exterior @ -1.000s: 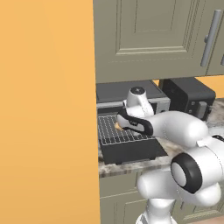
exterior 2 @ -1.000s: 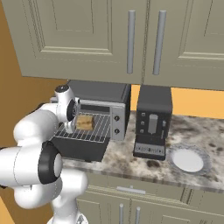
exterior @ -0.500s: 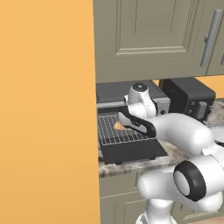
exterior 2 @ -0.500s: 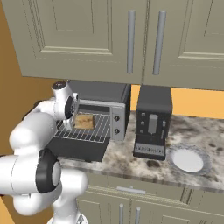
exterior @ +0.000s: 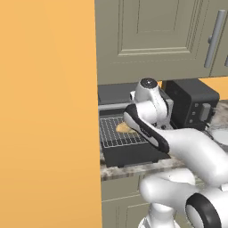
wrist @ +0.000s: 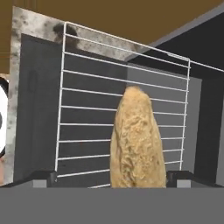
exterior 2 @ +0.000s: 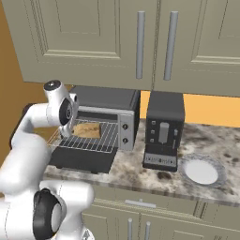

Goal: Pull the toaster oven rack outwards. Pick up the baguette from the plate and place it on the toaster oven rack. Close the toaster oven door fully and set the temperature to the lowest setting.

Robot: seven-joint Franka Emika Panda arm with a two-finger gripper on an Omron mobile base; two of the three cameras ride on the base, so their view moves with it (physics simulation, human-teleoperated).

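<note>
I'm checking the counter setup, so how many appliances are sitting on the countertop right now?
2. The toaster oven stands at the left of the counter with its door folded down. The taller black appliance stands just to its right, beside the plate. Others may sit out of frame.

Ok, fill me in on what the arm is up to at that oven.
The arm's gripper hangs over the pulled-out toaster oven rack, with the baguette resting on the wires below it. The toaster oven door lies folded down, open. The plate sits bare on the counter beyond the black appliance.
</note>
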